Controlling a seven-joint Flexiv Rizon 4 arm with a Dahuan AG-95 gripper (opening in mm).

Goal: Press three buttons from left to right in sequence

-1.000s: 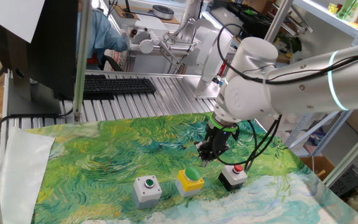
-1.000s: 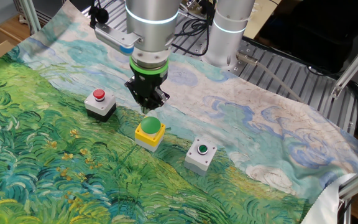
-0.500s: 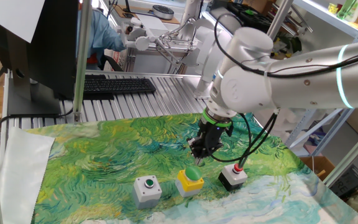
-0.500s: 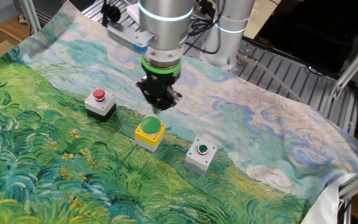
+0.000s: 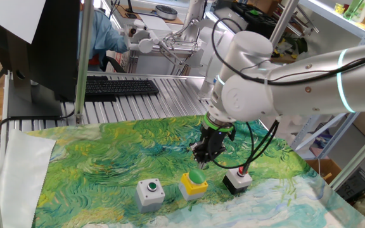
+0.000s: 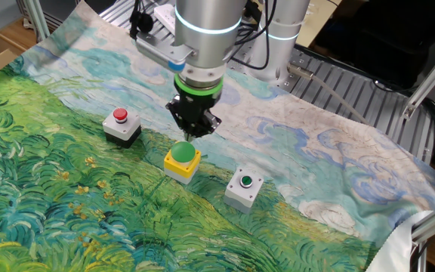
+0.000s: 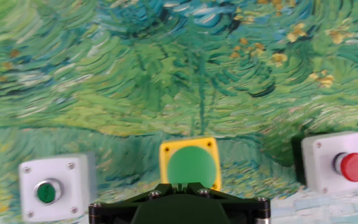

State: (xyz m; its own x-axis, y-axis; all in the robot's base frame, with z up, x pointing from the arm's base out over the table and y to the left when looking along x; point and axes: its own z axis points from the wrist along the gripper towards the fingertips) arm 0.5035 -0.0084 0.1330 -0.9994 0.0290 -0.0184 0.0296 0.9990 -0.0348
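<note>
Three button boxes stand in a row on the painted cloth: a grey box with a small green button (image 5: 150, 192), a yellow box with a large green dome (image 5: 194, 183), and a black box with a red button (image 5: 237, 178). They also show in the other fixed view: red button (image 6: 121, 125), yellow box (image 6: 182, 160), grey box (image 6: 243, 187). My gripper (image 6: 190, 137) hangs just above the far edge of the green dome, fingertips together in a point. In the hand view the gripper (image 7: 180, 185) sits right before the dome (image 7: 191, 167), with the grey box (image 7: 53, 191) at left and the red button (image 7: 354, 167) at right.
A green and blue painted cloth (image 5: 106, 158) covers the table. A black keyboard (image 5: 116, 87) lies on the slatted metal surface behind it. Metal frame posts (image 5: 81, 60) stand at the left. A second robot base (image 6: 278, 38) stands behind the cloth.
My gripper has shifted only slightly and still hangs over the yellow box's green dome. The boxes have not moved.
</note>
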